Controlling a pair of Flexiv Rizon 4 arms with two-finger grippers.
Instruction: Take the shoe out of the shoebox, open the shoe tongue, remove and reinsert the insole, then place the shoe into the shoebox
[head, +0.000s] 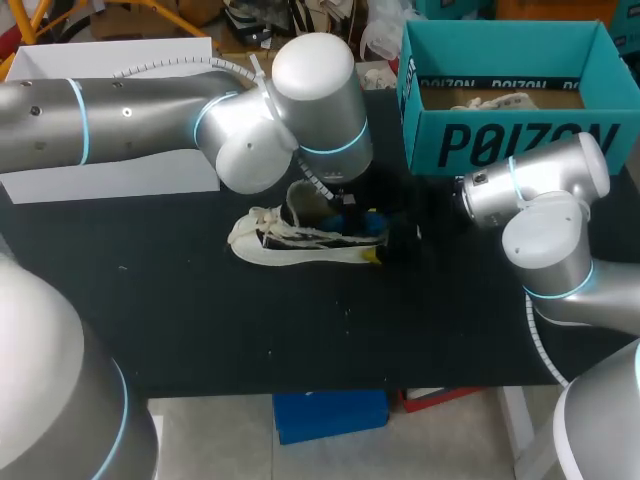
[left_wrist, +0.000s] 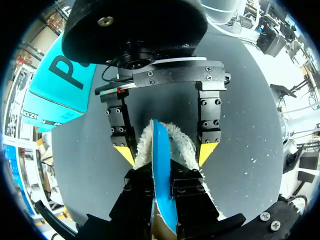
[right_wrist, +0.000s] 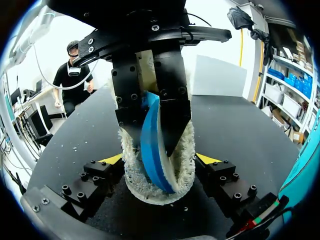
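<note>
A white and black shoe (head: 300, 245) stands upright on the black table (head: 200, 320). My left gripper (head: 335, 205) is over its opening. In the left wrist view this gripper (left_wrist: 161, 175) is shut on the blue insole (left_wrist: 161, 145), which stands up out of the fleece-lined heel collar (left_wrist: 185, 145). My right gripper (right_wrist: 160, 159) straddles the heel, with a yellow tip against the fleece (right_wrist: 185, 160) on each side, so it holds the shoe. From the right wrist, the left gripper (right_wrist: 150, 135) comes down onto the insole (right_wrist: 150, 160).
The teal shoebox (head: 510, 140) stands open at the back right, close behind my right arm (head: 540, 190). A white box (head: 100, 60) sits at the back left, partly behind my left arm (head: 150, 120). Bare black table lies in front of the shoe.
</note>
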